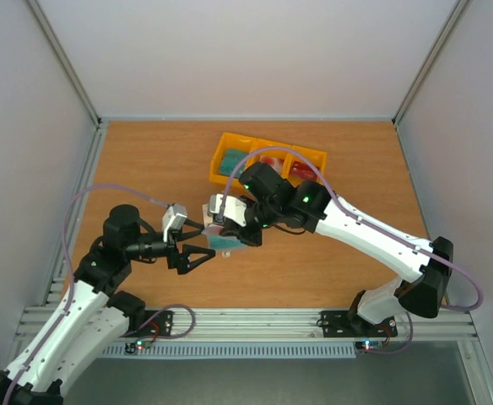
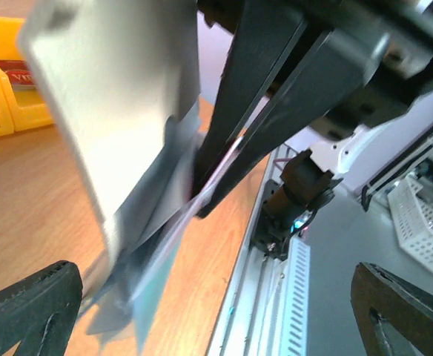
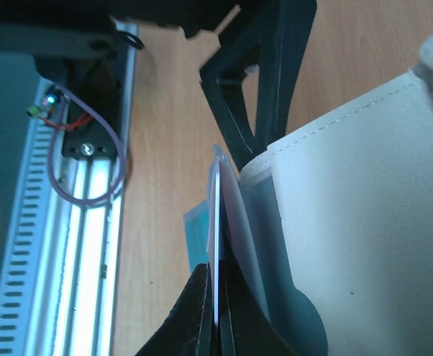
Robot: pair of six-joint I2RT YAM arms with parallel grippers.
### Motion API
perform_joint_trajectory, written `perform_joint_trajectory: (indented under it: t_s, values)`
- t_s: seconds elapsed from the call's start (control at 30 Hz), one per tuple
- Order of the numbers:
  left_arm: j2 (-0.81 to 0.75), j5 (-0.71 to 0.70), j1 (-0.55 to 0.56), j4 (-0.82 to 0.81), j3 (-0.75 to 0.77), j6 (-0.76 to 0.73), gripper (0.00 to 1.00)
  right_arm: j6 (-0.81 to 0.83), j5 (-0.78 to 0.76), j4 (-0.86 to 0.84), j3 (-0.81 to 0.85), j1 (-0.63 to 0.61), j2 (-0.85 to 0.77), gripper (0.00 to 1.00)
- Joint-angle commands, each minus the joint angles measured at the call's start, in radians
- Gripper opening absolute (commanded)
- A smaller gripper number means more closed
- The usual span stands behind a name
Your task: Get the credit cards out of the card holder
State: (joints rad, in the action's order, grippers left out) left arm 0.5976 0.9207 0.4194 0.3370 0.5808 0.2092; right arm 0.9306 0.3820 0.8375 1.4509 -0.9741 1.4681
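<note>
2 grippers meet just near of the yellow tray (image 1: 268, 142), around the middle of the table (image 1: 145, 169). The card holder (image 3: 350, 222) sits between them, tilted and apparently raised off the wood, cream cover outward and grey-blue pocket facing the right gripper (image 3: 215, 285). That gripper is pinched tight on the thin edge of the holder's own clear sleeve. A teal card (image 3: 196, 230) shows just behind it, on the left; whether that 1 is in the pocket I cannot tell. The left gripper (image 1: 200, 245) is spread wide, its fingers on either side of the holder and touching nothing.

Judged from this, the step in hand is the left gripper taking hold of the holder, so the right can let go and grip anew. With nothing bracing the holder, a pull would likely drag the whole pouch along. Better to close the left jaws on the cream cover, clear of the card. Then let go with the right hand, grip a card and draw it back in line with the pocket mouth, slowly, without twisting. Check that the new pinch holds the card alone and not the translucent sheet beside it.
</note>
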Motion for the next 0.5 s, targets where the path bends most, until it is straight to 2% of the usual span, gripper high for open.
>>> perform_joint_trajectory:
  t_s: [0.0, 0.1, 0.2, 0.27, 0.47]
  values:
    - [-0.016, 0.009, -0.002, 0.019, -0.028, -0.169, 0.99, -0.101, 0.118, -0.053, 0.017, 0.008, -0.046, 0.01]
    - [-0.020, -0.033, -0.004, 0.027, -0.032, -0.184, 0.99, -0.105, 0.137, -0.048, 0.033, 0.014, -0.055, 0.01]
    - [-0.019, 0.012, -0.003, 0.010, -0.038, -0.191, 0.99, -0.114, 0.145, -0.056, 0.038, 0.018, -0.068, 0.01]
    - [-0.018, 0.049, -0.004, -0.055, -0.054, -0.170, 0.94, -0.138, 0.167, -0.082, 0.037, 0.019, -0.068, 0.01]
    - [-0.006, 0.124, -0.002, -0.270, -0.111, 0.004, 0.48, -0.208, 0.207, -0.178, 0.003, 0.018, -0.074, 0.01]
